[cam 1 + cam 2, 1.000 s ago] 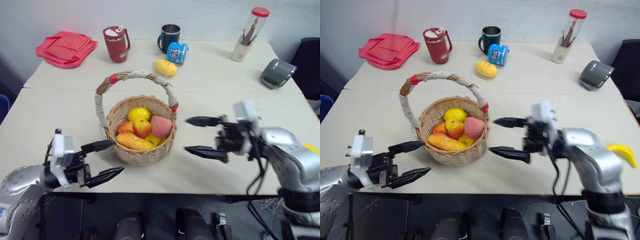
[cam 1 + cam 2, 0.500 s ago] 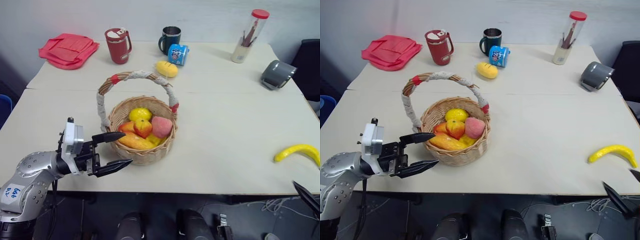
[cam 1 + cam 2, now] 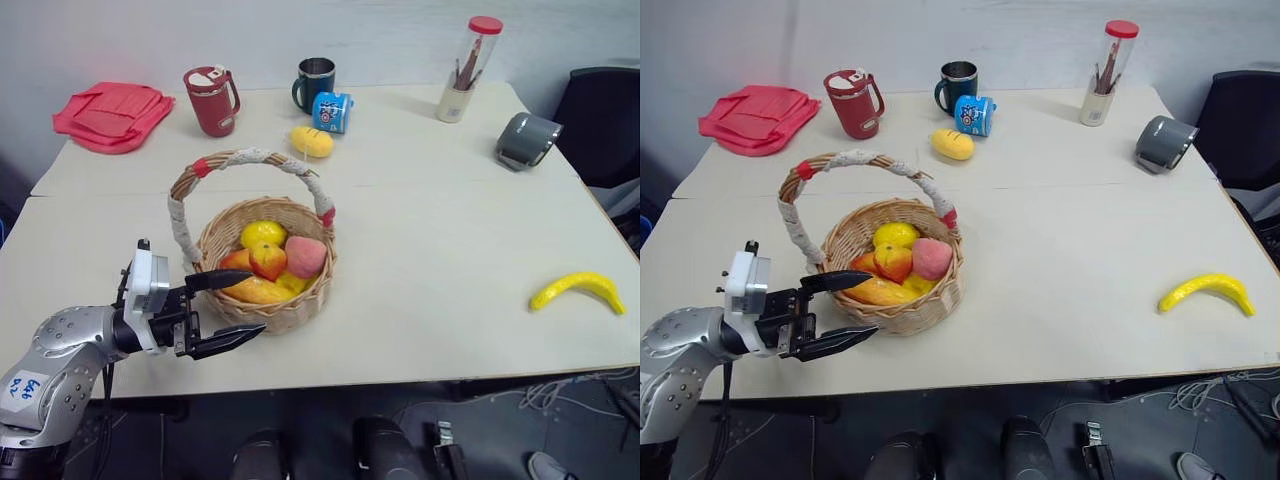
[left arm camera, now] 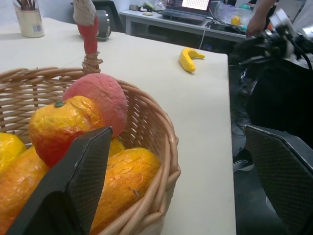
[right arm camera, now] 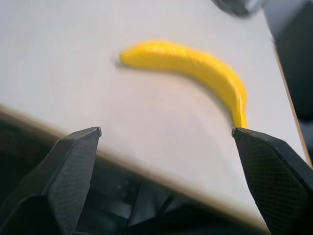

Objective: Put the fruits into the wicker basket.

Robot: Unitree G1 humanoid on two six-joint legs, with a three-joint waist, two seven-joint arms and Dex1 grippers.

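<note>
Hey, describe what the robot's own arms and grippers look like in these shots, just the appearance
The left arm is silver-grey metal with visible screw holes and a small white label with handwritten marks. A white block sits at its wrist, with black cabling behind. The left gripper has two long, tapering black fingers. The right gripper has matching black fingers with finely cross-hatched pads.

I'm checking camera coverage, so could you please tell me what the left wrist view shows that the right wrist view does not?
Left wrist view adds the wicker basket holding the peach and other fruit, between the left tool's open fingers. Right wrist view adds the right tool's open fingers at the table's edge. Both share the banana lying on the table.
</note>
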